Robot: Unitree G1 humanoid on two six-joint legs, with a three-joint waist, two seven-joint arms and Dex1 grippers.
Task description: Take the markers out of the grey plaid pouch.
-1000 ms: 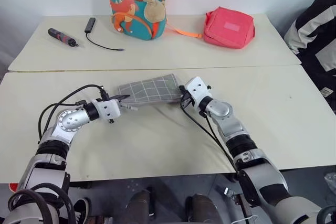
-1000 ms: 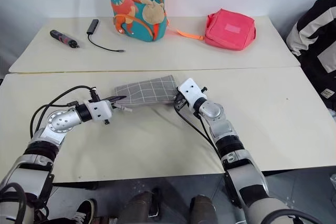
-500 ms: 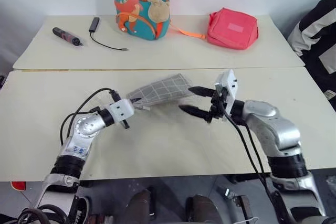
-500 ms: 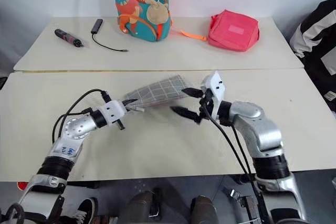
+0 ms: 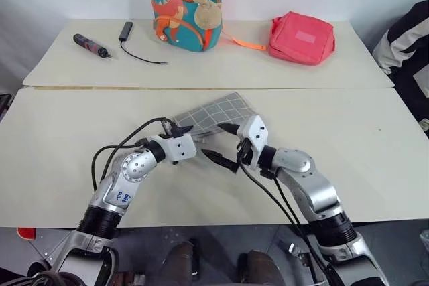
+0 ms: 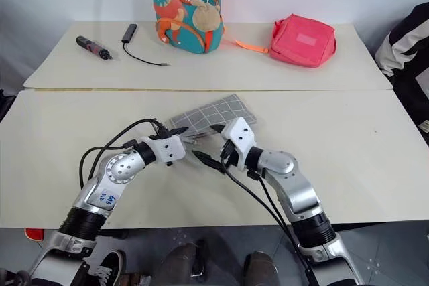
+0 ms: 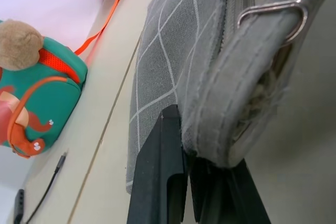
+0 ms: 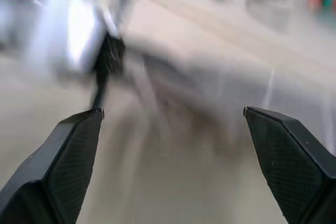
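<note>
The left gripper [image 7: 197, 182] pinches one end of the grey plaid pouch [image 5: 218, 113], lifting it off the table [image 5: 348, 152] — the right gripper [image 5: 223, 144], spread wide, hangs just beside it. Best to steady the pouch, then reach for its zipper pull [image 7: 272, 12] — no markers visible.

Grey plaid pouch [image 7: 173, 66] coarse woven cloth with shiny metal ring [image 7: 273, 10]; table [image 5: 67, 132] matt, smooth; right gripper [image 8: 173, 166] pads [image 8: 73, 150] finely textured black.
</note>
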